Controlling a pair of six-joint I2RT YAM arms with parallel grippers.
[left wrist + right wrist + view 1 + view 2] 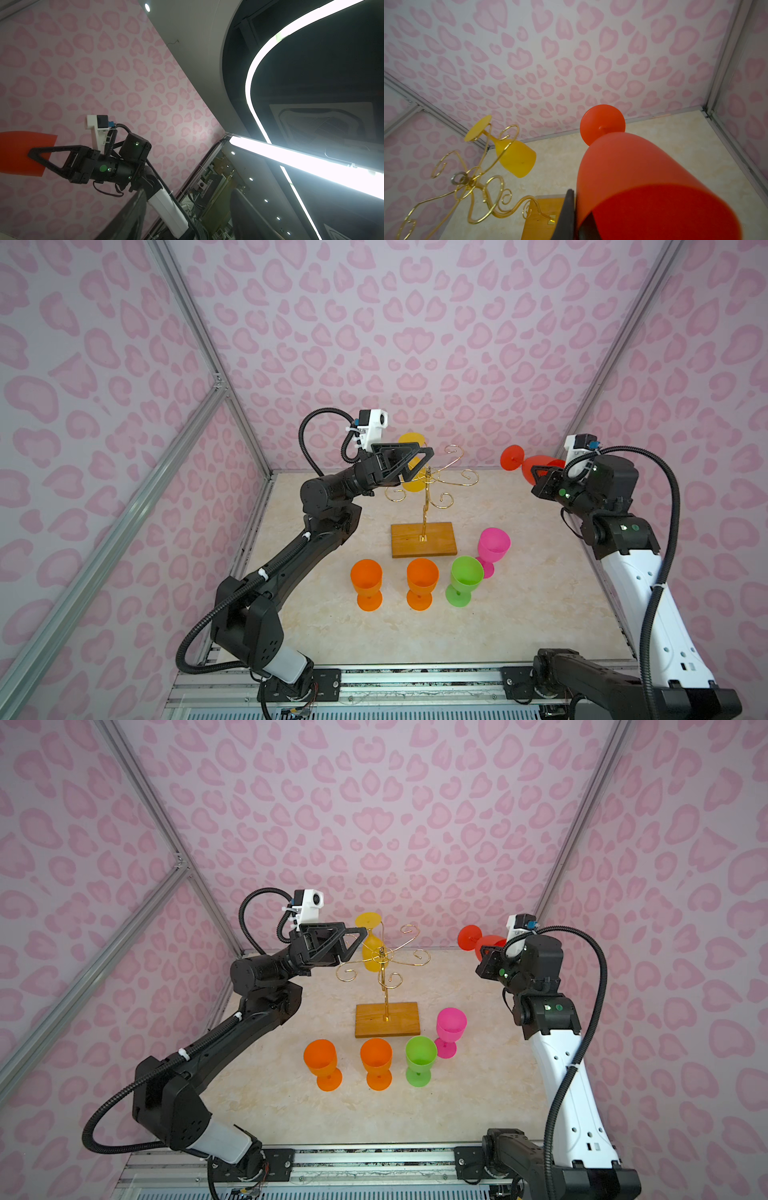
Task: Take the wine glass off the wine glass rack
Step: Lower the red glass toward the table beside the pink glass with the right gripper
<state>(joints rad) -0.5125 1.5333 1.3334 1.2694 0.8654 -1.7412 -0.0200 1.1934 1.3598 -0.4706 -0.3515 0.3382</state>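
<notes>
In right hand [542, 477], red glass [643, 176] (off rack [415, 541])

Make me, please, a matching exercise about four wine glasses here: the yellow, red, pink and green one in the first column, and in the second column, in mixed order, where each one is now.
1. yellow glass
2. red glass
3. pink glass
4. green glass

A. stands on the table between an orange glass and the pink one
B. hangs upside down on the wine glass rack
C. gripped at its rim by the right hand, in the air
D. stands on the table, farthest right of the standing glasses

Pairs: 1-B, 2-C, 3-D, 4-A
</notes>
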